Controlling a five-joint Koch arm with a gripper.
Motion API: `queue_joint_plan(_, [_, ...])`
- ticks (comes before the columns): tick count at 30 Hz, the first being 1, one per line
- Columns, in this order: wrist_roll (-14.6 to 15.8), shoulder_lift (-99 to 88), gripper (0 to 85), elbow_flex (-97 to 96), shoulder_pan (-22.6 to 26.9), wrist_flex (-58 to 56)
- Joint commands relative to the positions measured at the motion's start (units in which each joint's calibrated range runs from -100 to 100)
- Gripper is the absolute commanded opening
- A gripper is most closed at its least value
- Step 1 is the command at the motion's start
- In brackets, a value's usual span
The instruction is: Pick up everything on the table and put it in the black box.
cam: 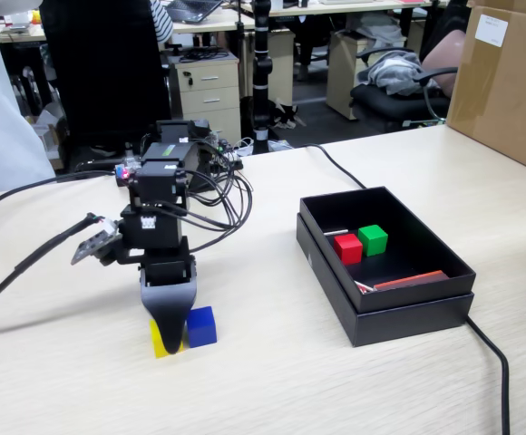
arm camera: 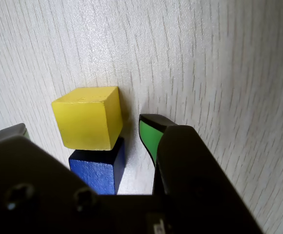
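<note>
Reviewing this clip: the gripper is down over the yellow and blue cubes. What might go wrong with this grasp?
1. The small yellow cube touches the small blue cube, both between the open gripper fingers; closing may grab or shove both.
2. The green-padded fingertip stands apart from the yellow cube, so closing may slide it on the pale wood-grain table.
3. The shallow black cardboard box already holds a red cube and a green cube; a drop could hit them.

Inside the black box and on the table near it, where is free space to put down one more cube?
Inside the black box, the floor left of the red cube and green cube is bare. The table between box and tool is bare. It is crowded around the yellow cube and blue cube.
</note>
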Motion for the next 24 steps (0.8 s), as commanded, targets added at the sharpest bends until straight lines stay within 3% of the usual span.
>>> queue_joint_plan(1, [0.1, -1.57, 44.3, 4.09, -0.15, 1.83])
queue_joint_plan(10, [0.0, -0.99, 42.0, 4.64, -1.03, 1.83])
queue_joint_plan(11, [-0.05, -0.88, 33.6, 4.91, -1.07, 1.83])
queue_joint_plan(17, [0.0, -0.31, 6.9, 4.64, -1.27, 1.83])
queue_joint_plan(21, [0.63, -5.93, 6.9, 2.37, -2.1, -0.5])
queue_joint_plan(24, [1.03, -28.3, 6.8, -10.23, -2.25, -1.62])
